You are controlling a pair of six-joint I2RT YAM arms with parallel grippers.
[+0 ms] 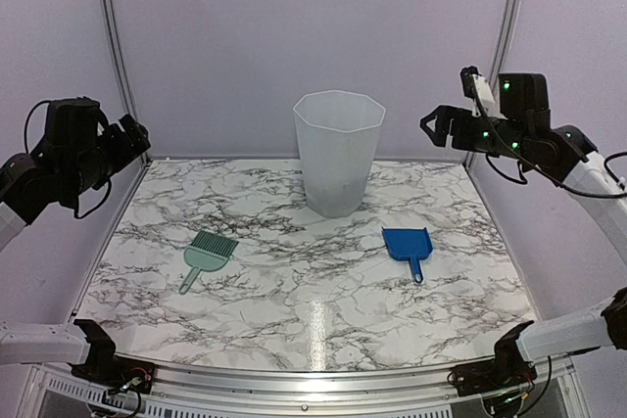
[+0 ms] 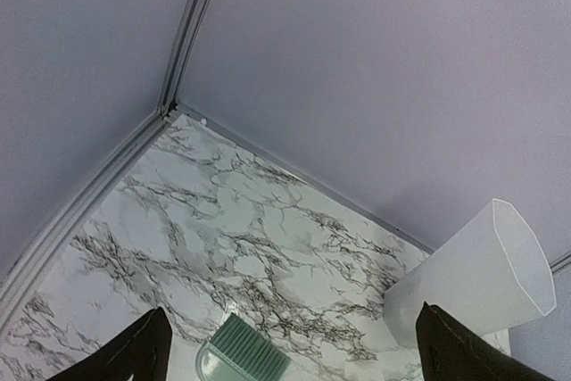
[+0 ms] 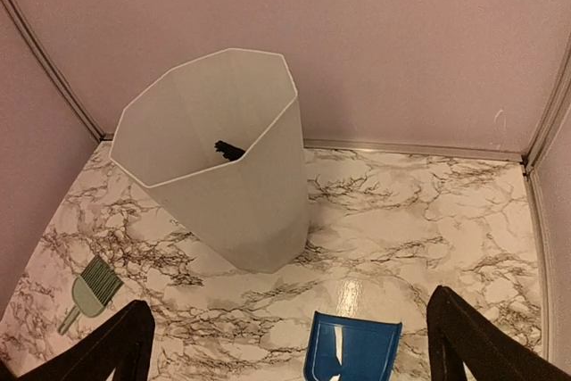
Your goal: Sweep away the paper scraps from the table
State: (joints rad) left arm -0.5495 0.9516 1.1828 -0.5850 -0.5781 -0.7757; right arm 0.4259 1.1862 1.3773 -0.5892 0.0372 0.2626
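The white marble table (image 1: 294,301) shows no paper scraps on its top in any view. One black paper scrap (image 3: 229,149) lies inside the translucent white bin (image 3: 223,167). My left gripper (image 1: 134,136) hangs high over the table's back left edge. In its wrist view the left gripper (image 2: 290,314) is open, with table and brush far below. My right gripper (image 1: 433,127) is raised at the back right, level with the bin's rim. Seen from its wrist, the right gripper (image 3: 290,302) is open and holds nothing.
The bin (image 1: 338,152) stands upright at the back centre. A pale green hand brush (image 1: 208,254) lies left of centre, and a blue dustpan (image 1: 407,245) lies right of centre with its handle toward the front. Lilac walls enclose three sides.
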